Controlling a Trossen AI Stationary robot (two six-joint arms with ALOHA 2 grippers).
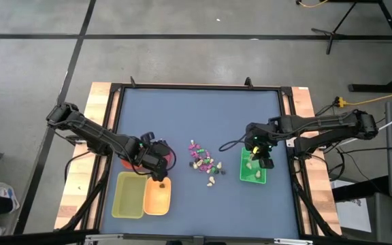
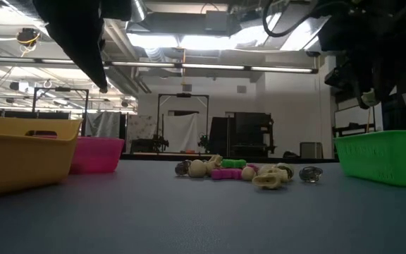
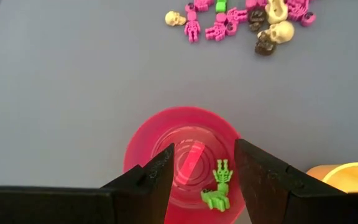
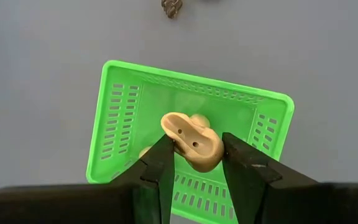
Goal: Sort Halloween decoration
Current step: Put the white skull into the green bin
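Observation:
The Halloween decoration is a pile of tiny magenta, cream, green and dark trinkets point(image 1: 205, 163) lying mid-table, also seen in the low view point(image 2: 245, 171). My left gripper point(image 3: 204, 152) stands open above the pink bowl point(image 3: 148, 143). A green skeleton point(image 3: 219, 186) shows between its fingers. My right gripper point(image 4: 197, 146) is over the green tray point(image 4: 120, 112), shut on a cream skull point(image 4: 191, 140). Another cream piece point(image 4: 143, 151) lies in that tray. My left gripper's finger point(image 3: 260, 174) is well above the green skeleton; they do not touch, and the skeleton lies in the bowl. My right gripper pinches the cream skull by its two sides point(image 4: 215, 149) between both fingers, coming steeply from above. The skull is lifted clear above the tray's floor.
A yellow tray point(image 1: 129, 195) and an orange bowl point(image 1: 157, 197) stand at the near left, next to the pink bowl. The green tray point(image 1: 253, 170) sits near right of the pile. One dark trinket point(image 4: 171, 7) lies just left of the green tray.

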